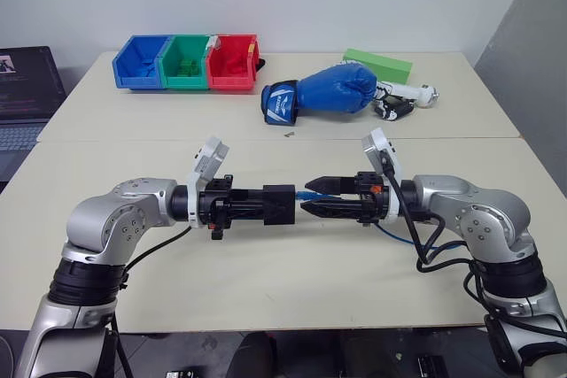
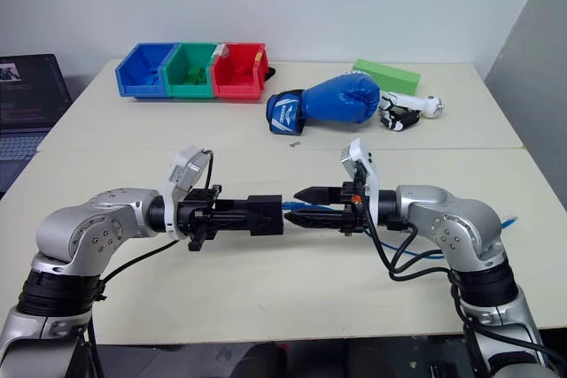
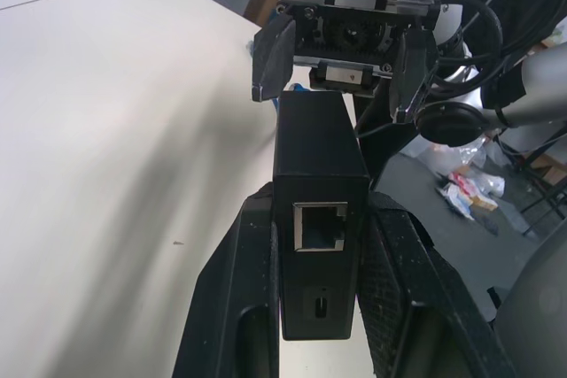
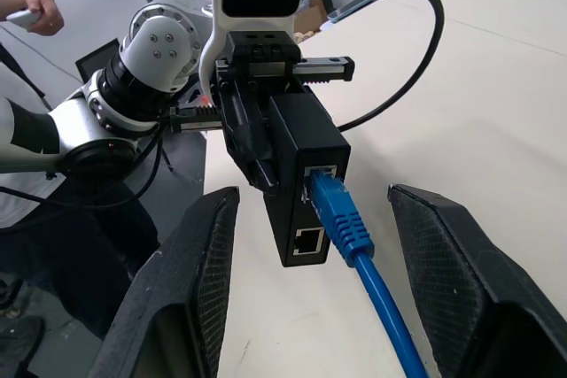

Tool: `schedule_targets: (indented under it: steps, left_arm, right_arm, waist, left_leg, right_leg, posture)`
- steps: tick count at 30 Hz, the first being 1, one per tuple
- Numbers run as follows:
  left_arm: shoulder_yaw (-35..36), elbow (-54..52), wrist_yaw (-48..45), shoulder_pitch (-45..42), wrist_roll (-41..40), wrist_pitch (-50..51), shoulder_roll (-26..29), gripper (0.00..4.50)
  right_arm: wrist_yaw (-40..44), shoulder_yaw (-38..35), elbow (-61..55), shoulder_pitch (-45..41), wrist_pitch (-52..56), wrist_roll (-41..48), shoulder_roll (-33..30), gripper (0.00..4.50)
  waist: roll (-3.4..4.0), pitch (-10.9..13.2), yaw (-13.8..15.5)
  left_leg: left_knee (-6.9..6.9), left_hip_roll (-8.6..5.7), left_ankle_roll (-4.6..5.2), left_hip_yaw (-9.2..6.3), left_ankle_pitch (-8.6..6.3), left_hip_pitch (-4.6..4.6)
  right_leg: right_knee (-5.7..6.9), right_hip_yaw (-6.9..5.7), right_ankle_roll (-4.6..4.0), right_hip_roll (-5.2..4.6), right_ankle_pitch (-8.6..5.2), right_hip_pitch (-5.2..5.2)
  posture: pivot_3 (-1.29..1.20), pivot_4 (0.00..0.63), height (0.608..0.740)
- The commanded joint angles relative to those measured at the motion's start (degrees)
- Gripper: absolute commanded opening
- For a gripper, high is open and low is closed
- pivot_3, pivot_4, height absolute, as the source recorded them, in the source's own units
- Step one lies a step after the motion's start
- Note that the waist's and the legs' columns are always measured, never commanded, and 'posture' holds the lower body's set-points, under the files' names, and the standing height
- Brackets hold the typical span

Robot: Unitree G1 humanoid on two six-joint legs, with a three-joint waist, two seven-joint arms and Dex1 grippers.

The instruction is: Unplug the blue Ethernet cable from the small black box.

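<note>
My left gripper (image 1: 270, 204) is shut on the small black box (image 1: 280, 204) and holds it level above the table, with its fingers (image 3: 239, 289) along both sides of the box. The blue Ethernet cable (image 4: 341, 214) is plugged into one port on the box's end (image 4: 306, 143); a second port beside it is empty. My right gripper (image 1: 307, 197) faces the box from the other side and stands open. Its two fingers (image 4: 199, 263) flank the blue plug without touching it. From the plug, the cable (image 1: 399, 235) trails under my right arm.
At the back of the table (image 1: 266, 281) stand blue, green and red bins (image 1: 186, 62), a blue boxing glove (image 1: 323, 95), a green block (image 1: 379, 64) and small white items (image 1: 403, 99). A laptop (image 1: 27, 86) sits at far left. A person's hand (image 4: 31, 11) shows nearby.
</note>
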Motion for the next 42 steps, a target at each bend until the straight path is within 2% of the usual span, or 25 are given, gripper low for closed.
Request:
schedule_targets:
  steps: [1,40,41,42]
  left_arm:
    - [0.06,-2.05,-0.85,0.03,0.36,-1.31,0.76,0.80]
    - [0.59,-3.36,0.19,1.40,1.04,-2.55,0.69,0.80]
    - [0.60,-3.36,0.20,1.41,1.07,-2.56,0.68,0.80]
    - [0.59,-3.39,0.19,1.48,1.14,-2.62,0.69,0.80]
  right_arm:
    - [0.25,0.57,-0.47,-1.69,-0.56,-0.47,1.04,2.84]
    - [2.06,2.09,0.51,-1.06,0.33,-2.47,0.34,2.84]
    - [2.12,2.09,0.56,-1.05,0.35,-2.50,0.29,2.48]
    - [2.17,2.10,0.60,-1.05,0.37,-2.57,0.22,2.30]
  waist:
    - [0.00,0.00,-0.01]
    - [0.00,0.00,0.01]
    - [0.00,0.00,0.01]
    - [0.00,0.00,0.00]
  left_leg:
    - [0.00,0.01,0.00,0.00,0.00,0.00]
    - [-0.01,0.01,0.00,-0.01,0.00,-0.02]
    - [-0.01,0.01,0.00,-0.01,0.00,-0.02]
    - [0.00,0.01,0.00,-0.01,0.00,-0.02]
  right_leg:
    - [0.00,0.00,0.00,0.00,0.00,0.00]
    - [-0.01,-0.01,0.00,0.01,0.00,-0.02]
    - [-0.01,-0.01,0.00,0.01,0.00,-0.02]
    - [-0.01,-0.01,0.00,0.01,0.00,-0.02]
  posture:
    - [0.00,0.150,0.740]
    - [0.00,0.150,0.740]
    - [0.00,0.150,0.740]
    - [0.00,0.150,0.740]
